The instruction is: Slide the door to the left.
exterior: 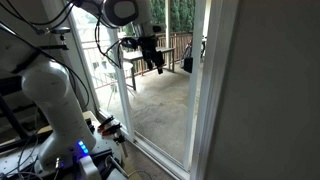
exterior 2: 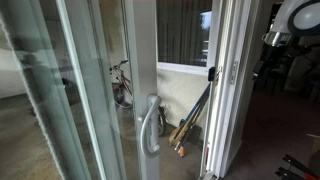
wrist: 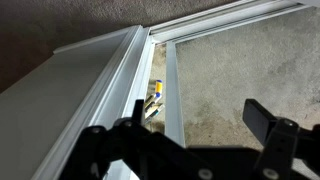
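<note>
Hanging in front of the glass door, the tool (exterior: 152,58) was released, its jaws spread wide with nothing between them. The wrist view showed the same, with both fingers apart above white framing and bare floor. The door (exterior 2: 140,60) stood partway along its run in an exterior view. An open gap parted its white stile and curved handle (exterior 2: 150,127) from the jamb (exterior 2: 226,90). The tool appeared clear of the door, touching neither frame nor glass.

The step in hand was probably the approach to the stile. To do it well, one finger should be laid flat against the stile's free edge, near the handle and not on the pane. The push should then run leftward, level and in line with the track. Any force toward the glass would likely bind the door or let the tool slip off the thin frame.
</note>
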